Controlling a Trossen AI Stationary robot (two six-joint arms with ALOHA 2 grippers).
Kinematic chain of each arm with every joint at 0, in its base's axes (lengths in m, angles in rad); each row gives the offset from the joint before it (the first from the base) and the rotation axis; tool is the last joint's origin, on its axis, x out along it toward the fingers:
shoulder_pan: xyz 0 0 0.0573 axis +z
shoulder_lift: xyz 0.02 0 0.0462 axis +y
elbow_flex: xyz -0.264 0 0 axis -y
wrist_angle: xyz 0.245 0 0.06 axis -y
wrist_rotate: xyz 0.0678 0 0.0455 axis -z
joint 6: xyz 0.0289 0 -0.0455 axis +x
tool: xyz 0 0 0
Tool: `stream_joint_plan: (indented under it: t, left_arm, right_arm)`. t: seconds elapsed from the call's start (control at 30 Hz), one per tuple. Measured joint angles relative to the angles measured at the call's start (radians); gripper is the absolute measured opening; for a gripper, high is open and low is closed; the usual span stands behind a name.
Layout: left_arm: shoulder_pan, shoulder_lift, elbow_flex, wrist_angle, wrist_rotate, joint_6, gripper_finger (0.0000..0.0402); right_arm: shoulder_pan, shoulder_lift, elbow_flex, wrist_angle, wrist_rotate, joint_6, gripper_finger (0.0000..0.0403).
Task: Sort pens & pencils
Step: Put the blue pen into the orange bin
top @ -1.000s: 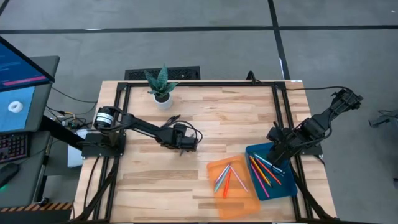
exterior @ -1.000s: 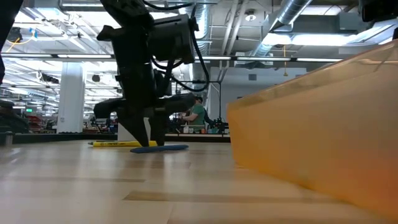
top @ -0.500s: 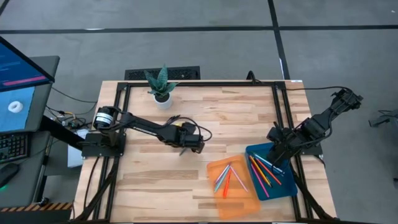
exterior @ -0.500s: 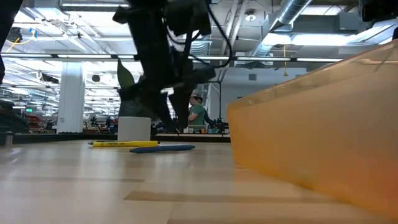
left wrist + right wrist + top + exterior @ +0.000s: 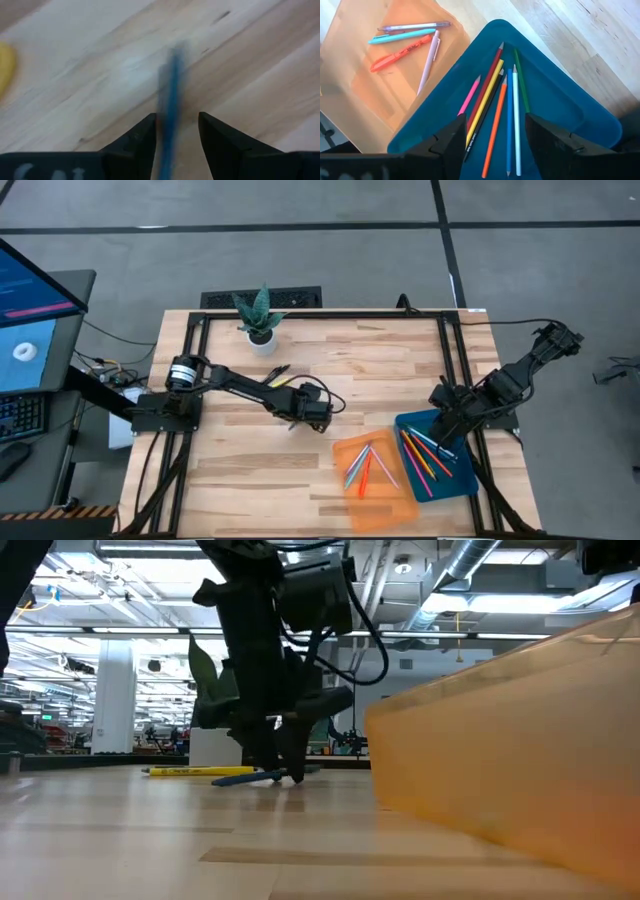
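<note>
Table: a pale wooden top in a black frame; both trays sit toward its right near corner, and a small potted plant stands at the far edge.
Orange tray: flat and translucent, beside the blue one, holding a few pens, among them a purple, a light blue, an orange and a pale pink one.
Blue tray: holds the pencils side by side, pink, red, yellow, black, orange, blue, white and green.
Left arm: reaches from the table's left side out toward the middle, wrist tipped down.
Left gripper: down at the tabletop, fingers apart, straddling one end of a blue stick; the left wrist view shows the stick running out between the two fingertips.
Right gripper: waits above the blue tray with its fingers spread, holding nothing.
Blue pen: lies flat on the bare wood near the middle of the table, well apart from both trays. Pen or pencil cannot be told for sure.
Yellow stick: lies on the wood just beyond the blue one, also unsorted.
Step in hand: lining up the pick of the blue stick, judging by the open fingers around it.
Next move: probably close on the stick, lift it clear, then carry it to the matching tray; the grip sits near one end, so the stick may swing or tip once raised.
Progress: most sticks already lie in trays; these two and a black one remain out.
</note>
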Motion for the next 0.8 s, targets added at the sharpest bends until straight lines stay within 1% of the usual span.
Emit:
stream_joint_plan:
  t: [0.33,0.47,0.53,0.6,0.67,0.8]
  left_arm:
    - [0.000,0.022,0.010,-0.025,0.011,-0.038,0.0139]
    - [0.005,0.027,0.047,-0.071,0.028,0.010,0.0139]
    - [0.012,0.034,0.053,-0.072,0.059,0.039,0.0136]
    - [0.017,0.040,0.053,-0.073,0.090,0.061,0.0122]
    - [0.019,0.045,0.054,-0.084,0.121,0.087,0.0098]
    - [0.019,0.057,0.054,-0.085,0.150,0.126,0.0025]
  right_arm:
    - [0.000,0.000,0.000,0.000,0.000,0.000,0.0221]
    - [0.000,0.000,0.000,-0.001,0.000,0.000,0.0221]
    - [0.000,0.000,0.000,-0.001,0.000,0.000,0.0221]
    - [0.000,0.000,0.000,-0.001,0.000,0.000,0.0221]
    - [0.000,0.000,0.000,-0.001,0.000,0.000,0.0221]
    - [0.000,0.000,0.000,-0.001,0.000,0.000,0.0221]
